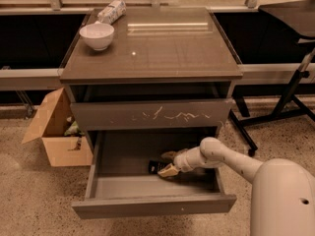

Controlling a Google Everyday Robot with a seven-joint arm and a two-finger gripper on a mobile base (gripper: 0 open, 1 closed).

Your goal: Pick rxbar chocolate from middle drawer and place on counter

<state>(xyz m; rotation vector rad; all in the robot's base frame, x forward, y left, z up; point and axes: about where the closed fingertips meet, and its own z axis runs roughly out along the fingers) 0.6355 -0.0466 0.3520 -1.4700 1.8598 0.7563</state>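
Observation:
The middle drawer [152, 205] is pulled out at the bottom of the grey cabinet. The rxbar chocolate [154, 167], a small black bar with white print, lies flat on the drawer floor right of centre. My gripper [168, 163] reaches into the drawer from the right, low over the floor. Its fingers are spread apart, one behind the bar's right end and one [167, 171] in front of it. The bar still rests on the floor. The counter [162, 48] is the glossy top of the cabinet.
A white bowl [97, 35] and a white and silver packet [111, 11] sit at the counter's back left. The drawer front with white scratches [152, 114] is shut above the open drawer. A cardboard box [54, 132] stands on the floor at left, a black stand [290, 97] at right.

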